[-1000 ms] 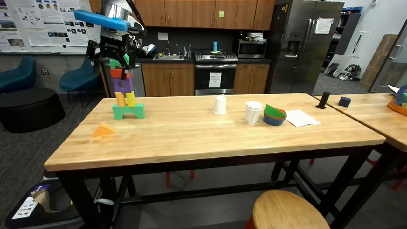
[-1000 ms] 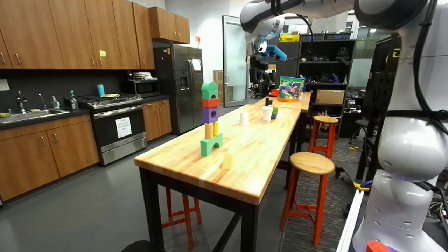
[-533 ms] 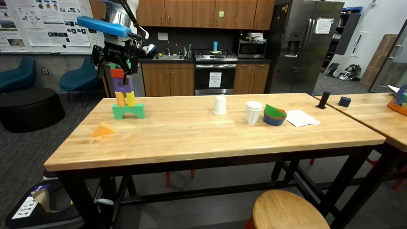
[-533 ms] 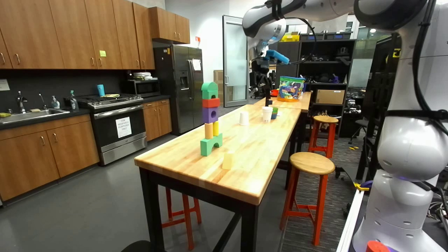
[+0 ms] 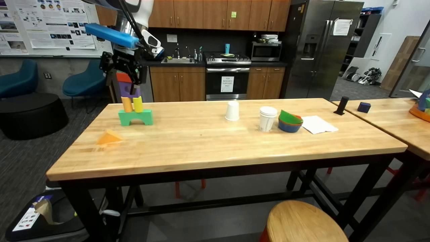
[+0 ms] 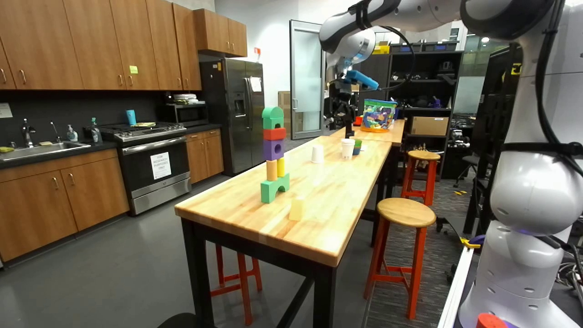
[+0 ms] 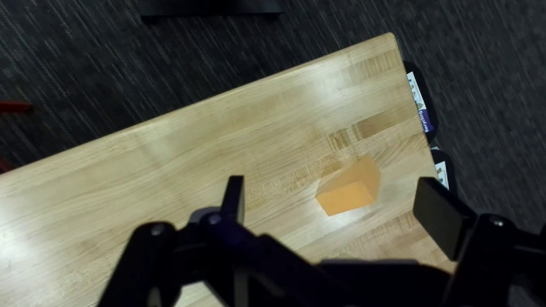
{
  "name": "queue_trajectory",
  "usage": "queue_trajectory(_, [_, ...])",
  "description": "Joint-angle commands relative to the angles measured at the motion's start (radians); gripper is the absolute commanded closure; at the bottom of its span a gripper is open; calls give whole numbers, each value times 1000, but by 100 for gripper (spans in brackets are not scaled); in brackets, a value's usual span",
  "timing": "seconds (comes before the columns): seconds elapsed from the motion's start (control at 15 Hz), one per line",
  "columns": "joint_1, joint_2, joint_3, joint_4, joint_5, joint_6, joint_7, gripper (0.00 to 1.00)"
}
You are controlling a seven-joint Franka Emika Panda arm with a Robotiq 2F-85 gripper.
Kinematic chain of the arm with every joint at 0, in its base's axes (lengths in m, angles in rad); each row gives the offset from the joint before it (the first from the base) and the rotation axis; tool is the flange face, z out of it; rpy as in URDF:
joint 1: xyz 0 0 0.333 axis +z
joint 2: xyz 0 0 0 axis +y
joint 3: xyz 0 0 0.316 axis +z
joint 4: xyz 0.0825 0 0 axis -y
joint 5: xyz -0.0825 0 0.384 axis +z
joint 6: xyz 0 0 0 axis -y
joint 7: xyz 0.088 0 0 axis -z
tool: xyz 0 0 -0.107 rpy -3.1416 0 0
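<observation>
Filling the middle of the frame in an exterior view, a butcher-block table (image 5: 201, 148) is standing in a room where wooden cabinets (image 5: 216, 13) are hanging above a stove (image 5: 215, 80) and a dark refrigerator (image 5: 312, 67) is towering at upper right. A tower of coloured blocks (image 5: 127, 105) is standing upright toward the table's left end, while an upturned white cup (image 5: 232, 111) is sitting near the centre and nested bowls (image 5: 290, 127) are resting farther right. A white robot arm (image 6: 533, 191) is standing along the right edge of an exterior view, its upper links spanning the upper right of the frame and its far end, bearing a blue attachment (image 6: 362, 79), hanging over the table. The gripper (image 7: 333, 196) is pointing downward, released, its two fingers (image 7: 441, 217) standing wide apart above the tabletop. An orange triangular block (image 7: 349, 187) is lying on the table below, showing in the gap between the fingers, right of centre in the wrist view; it is sitting nearer the finger at the right of the picture and well beneath both. In an exterior view the block (image 5: 109, 137) is lying at centre left, in front of the tower and apart from it.
</observation>
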Motion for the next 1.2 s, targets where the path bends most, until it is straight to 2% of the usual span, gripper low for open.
queue_trajectory(0.0, [-3,-28,3,-29,2,22,26,0])
queue_trajectory(0.2, [-4,-12,3,-4,8,-32,29,0])
queue_trajectory(0.27, [-4,1,3,-2,0,-7,12,0])
queue_trajectory(1.13, [-4,1,3,-2,0,-21,12,0])
